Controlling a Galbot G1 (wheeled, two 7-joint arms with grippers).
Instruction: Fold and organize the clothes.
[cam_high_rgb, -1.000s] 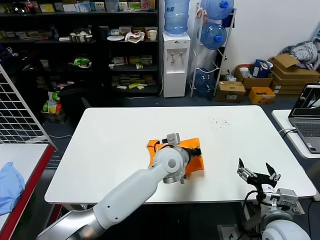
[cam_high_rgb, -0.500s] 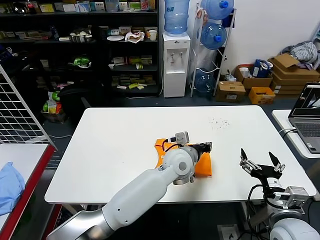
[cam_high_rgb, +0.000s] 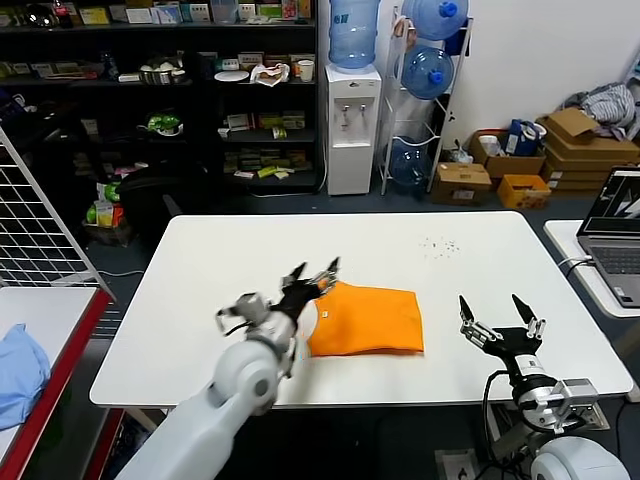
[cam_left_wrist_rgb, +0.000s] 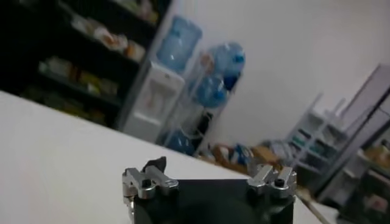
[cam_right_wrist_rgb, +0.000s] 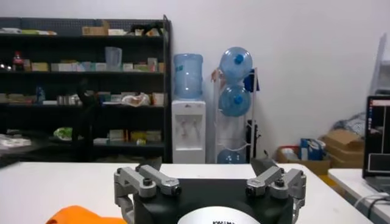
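The orange T-shirt lies folded into a flat rectangle near the front middle of the white table; no lettering shows. My left gripper is open and empty, raised just left of the shirt's left edge. My right gripper is open and empty, held above the table's front right, to the right of the shirt. In the right wrist view a corner of the orange shirt shows low beside my right gripper. The left wrist view shows my left gripper over bare table.
A laptop sits on a side table at right. A light blue cloth lies on a red-edged table at left, beside a wire rack. Shelves, a water dispenser and cardboard boxes stand behind the table.
My left arm has let go of the shirt and drawn back to the left, opening its gripper. The shirt now lies flat and folded. My right gripper has shifted slightly left.
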